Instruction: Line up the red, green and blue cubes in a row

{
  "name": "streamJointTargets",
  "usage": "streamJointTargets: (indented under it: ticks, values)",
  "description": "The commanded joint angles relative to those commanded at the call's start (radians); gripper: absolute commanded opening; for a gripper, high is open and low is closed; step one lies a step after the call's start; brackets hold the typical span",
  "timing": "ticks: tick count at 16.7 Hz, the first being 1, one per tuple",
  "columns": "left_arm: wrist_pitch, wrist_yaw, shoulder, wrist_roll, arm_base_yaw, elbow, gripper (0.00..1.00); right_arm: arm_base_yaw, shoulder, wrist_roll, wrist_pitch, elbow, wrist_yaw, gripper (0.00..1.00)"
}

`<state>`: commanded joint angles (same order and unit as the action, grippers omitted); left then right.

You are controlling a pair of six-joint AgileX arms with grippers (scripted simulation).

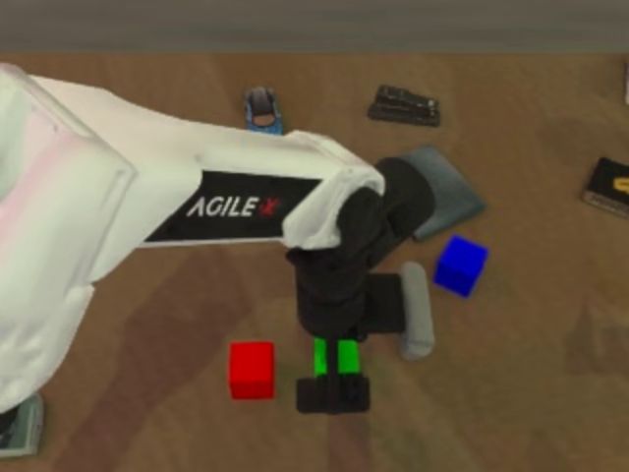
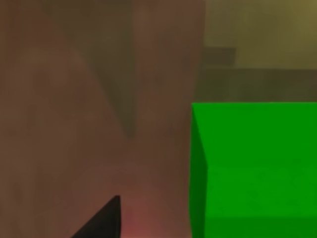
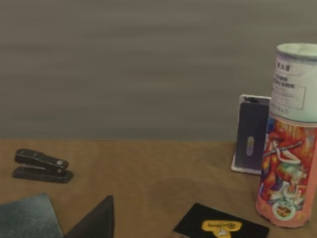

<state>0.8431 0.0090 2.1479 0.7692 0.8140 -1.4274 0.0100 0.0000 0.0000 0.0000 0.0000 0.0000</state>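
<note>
The red cube (image 1: 252, 369) sits on the wooden table near the front. Just right of it, the green cube (image 1: 319, 356) shows as two green strips under my left gripper (image 1: 334, 388), which reaches down over it. In the left wrist view the green cube (image 2: 252, 168) fills the right side, and one dark fingertip (image 2: 106, 220) stands apart from it with bare table between, so my left gripper (image 2: 158, 218) is open. The blue cube (image 1: 461, 265) lies farther back on the right. My right gripper (image 3: 158, 223) is parked outside the top view, open, with one fingertip (image 3: 101, 218) showing.
At the back of the table are a blue toy car (image 1: 262, 108), a black stapler (image 1: 404, 104) and a grey pad (image 1: 447, 192). The grey rounded bar (image 1: 416, 310) beside the left wrist is part of my left arm. A printed can (image 3: 290, 139) and a black card (image 3: 220, 227) stand at the far right.
</note>
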Motion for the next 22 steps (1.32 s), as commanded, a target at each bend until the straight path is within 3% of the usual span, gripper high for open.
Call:
streamJointTargets:
  ticks: [11, 17, 22]
  values:
    - [0.241, -0.001, -0.097, -0.001, -0.022, -0.145, 1.00, 0.000, 0.000, 0.000, 0.000, 0.000, 0.000, 1.00]
    - [0.224, -0.003, -0.121, -0.010, -0.030, -0.118, 1.00, 0.009, 0.030, -0.011, -0.020, 0.030, -0.001, 1.00]
    - [0.093, -0.014, -0.364, -0.098, -0.152, 0.084, 1.00, 0.068, 0.291, -0.095, -0.173, 0.278, -0.002, 1.00]
